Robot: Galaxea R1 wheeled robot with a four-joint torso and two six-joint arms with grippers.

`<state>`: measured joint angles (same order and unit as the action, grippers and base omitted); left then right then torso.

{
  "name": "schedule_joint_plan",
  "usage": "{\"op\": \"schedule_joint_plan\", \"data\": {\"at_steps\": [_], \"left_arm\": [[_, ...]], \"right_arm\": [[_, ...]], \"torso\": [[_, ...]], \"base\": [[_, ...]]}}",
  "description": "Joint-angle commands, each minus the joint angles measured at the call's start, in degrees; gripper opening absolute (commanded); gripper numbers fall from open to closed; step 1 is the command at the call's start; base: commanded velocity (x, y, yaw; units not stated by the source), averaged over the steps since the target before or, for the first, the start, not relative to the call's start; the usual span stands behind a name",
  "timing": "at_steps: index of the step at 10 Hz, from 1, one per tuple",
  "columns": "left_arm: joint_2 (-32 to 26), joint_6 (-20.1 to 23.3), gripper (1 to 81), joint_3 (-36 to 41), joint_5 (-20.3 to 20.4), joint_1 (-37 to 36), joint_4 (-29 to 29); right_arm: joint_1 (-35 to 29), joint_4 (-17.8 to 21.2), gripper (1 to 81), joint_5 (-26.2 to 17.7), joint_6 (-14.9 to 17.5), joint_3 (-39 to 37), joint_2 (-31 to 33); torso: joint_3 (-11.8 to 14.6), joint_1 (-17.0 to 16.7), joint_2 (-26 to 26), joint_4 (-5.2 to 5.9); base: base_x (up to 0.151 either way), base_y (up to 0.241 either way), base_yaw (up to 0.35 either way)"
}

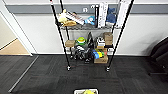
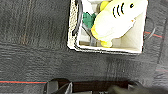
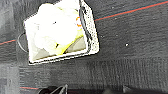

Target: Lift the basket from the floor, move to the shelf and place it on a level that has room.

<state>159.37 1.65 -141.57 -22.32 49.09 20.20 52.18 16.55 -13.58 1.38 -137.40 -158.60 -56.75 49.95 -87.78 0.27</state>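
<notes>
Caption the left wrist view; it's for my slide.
Cream basket holding a yellow plush shark, sitting on dark carpet floor.

The basket (image 1: 85,91) sits on the floor (image 1: 45,75) before the shelf (image 1: 88,35).

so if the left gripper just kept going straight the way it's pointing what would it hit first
Most likely the dark grey carpet floor. The left wrist view looks down at it at a slant, with the basket and the yellow plush toy inside it lying off to one side rather than dead ahead. Depth is hard to judge.
</notes>
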Motion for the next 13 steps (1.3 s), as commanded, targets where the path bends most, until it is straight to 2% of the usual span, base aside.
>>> {"op": "schedule_joint_plan", "data": {"at_steps": [1, 4, 6, 7, 12, 13], "left_arm": [[-1.1, 0.2, 81.1, 0.3, -4.7, -6.7, 1.6], [-1.1, 0.1, 81.1, 0.3, -5.3, -8.5, 1.7], [-1.4, 0.2, 81.1, 0.3, -8.2, -10.0, 2.7], [-1.6, 0.2, 81.1, 0.3, -8.3, -10.3, 2.7], [-1.4, 0.1, 81.1, 0.2, -8.3, -11.7, 2.7], [-1.3, 0.1, 81.1, 0.2, -8.4, -12.2, 2.8]], "right_arm": [[-6.8, 1.3, 81.1, -4.4, -0.2, -0.2, 0.8], [-10.0, 1.5, 81.1, -6.4, -0.2, -0.2, 0.1], [-12.0, 1.5, 81.1, -7.8, -0.3, -0.2, -0.2], [-12.4, 1.5, 81.1, -8.2, -0.3, -0.2, -0.3], [-14.0, 1.6, 81.1, -8.6, -0.3, -2.6, -2.1], [-14.6, 2.0, 81.1, -9.0, -0.3, -2.6, -2.4]], "torso": [[0.0, 3.6, -5.6, 0.00], [0.0, 7.3, -11.4, 0.00], [-3.4, 9.6, -15.1, 0.00], [-6.0, 10.8, -17.1, 0.00], [-14.1, 16.5, -26.0, 0.00], [-14.3, 17.7, -27.9, 0.00]], "base": [[0.000, 0.000, 0.000], [0.000, 0.000, 0.000], [0.000, 0.000, 0.000], [0.000, 0.000, 0.000], [0.000, 0.000, 0.000], [0.000, 0.000, 0.000]]}}
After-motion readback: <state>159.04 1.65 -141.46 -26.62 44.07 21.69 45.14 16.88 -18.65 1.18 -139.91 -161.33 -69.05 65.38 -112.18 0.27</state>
